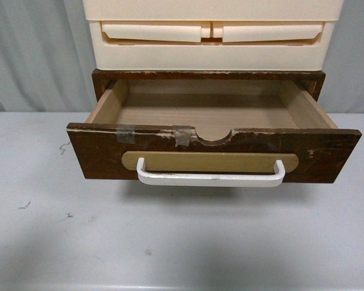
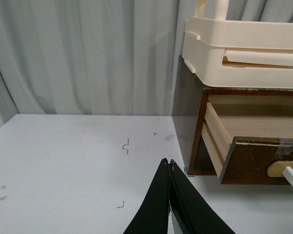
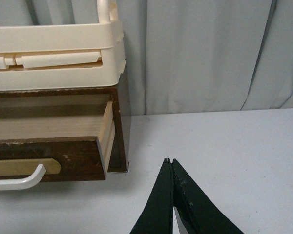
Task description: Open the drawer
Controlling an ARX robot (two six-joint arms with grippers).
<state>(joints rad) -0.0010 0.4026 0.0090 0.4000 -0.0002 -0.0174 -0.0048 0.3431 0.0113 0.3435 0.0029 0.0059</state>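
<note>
The dark brown worn wooden drawer (image 1: 315, 156) is pulled well out of its case in the front view. Its pale wood inside shows and holds nothing. It has a white bar handle (image 1: 210, 177) on a tan oval plate, a half-round notch and tape (image 1: 182, 134) on its top edge. The drawer also shows in the left wrist view (image 2: 249, 163) and the right wrist view (image 3: 73, 158). My left gripper (image 2: 168, 161) is shut and empty over the table, left of the drawer. My right gripper (image 3: 170, 160) is shut and empty, right of it. Neither arm shows in the front view.
Cream plastic drawers (image 1: 212, 36) are stacked on top of the brown wooden case (image 1: 206, 75). The unit stands on a grey-white table (image 1: 170, 242) with small pen marks. A pale curtain (image 2: 88, 53) hangs behind.
</note>
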